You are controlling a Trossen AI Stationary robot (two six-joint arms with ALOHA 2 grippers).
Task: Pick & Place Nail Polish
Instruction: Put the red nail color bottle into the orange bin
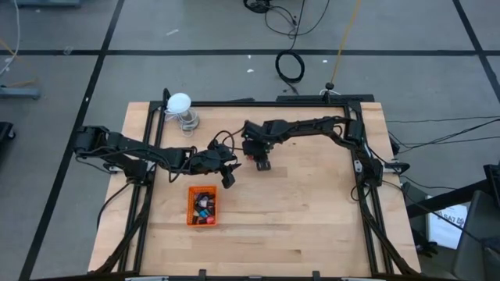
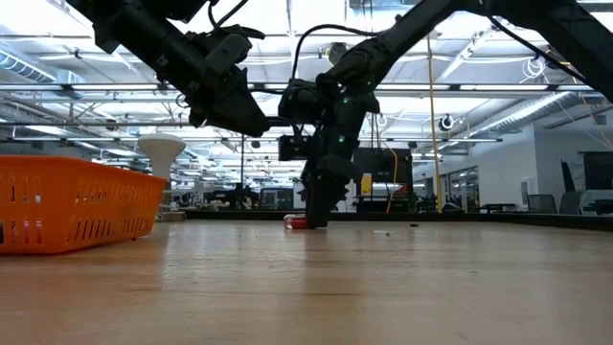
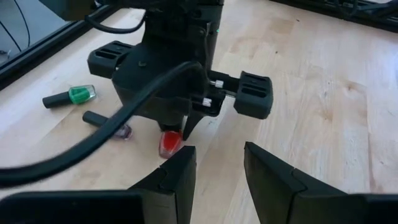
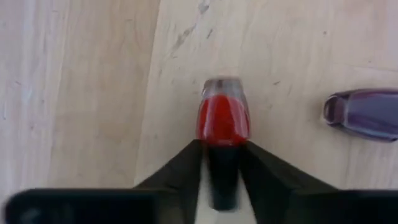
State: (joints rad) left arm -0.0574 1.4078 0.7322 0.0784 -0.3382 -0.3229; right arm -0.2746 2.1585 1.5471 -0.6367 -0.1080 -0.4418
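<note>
- Right claw (image 4: 222,163) down at mid-surface, fingers pressed either side of the dark cap of a red bottle (image 4: 224,118) lying flat on the wood; clamped on the cap, by the look of the right wrist view.
- Grip taken at the cap, probably because the narrow cap fits between the fingers and leaves the glass body free.
- Bottle not yet lifted: body resting on the surface (image 1: 312,211) in the low view.
- Left claw (image 3: 219,167) hanging just beside, above the wood, fingers apart with nothing between; likely waiting for a turn.
- Purple bottle (image 4: 364,114) lying just beside the red one, apart from it; green bottle (image 3: 69,97) a little farther off, also on its side.
- Orange tray (image 1: 190,218) near the front edge, already holding several bottles: the likely drop spot.
- White ball (image 1: 180,102) on its stand at the far left corner, well clear.
- Main obstacle on the way to the tray: the left arm, close between claw and tray.
</note>
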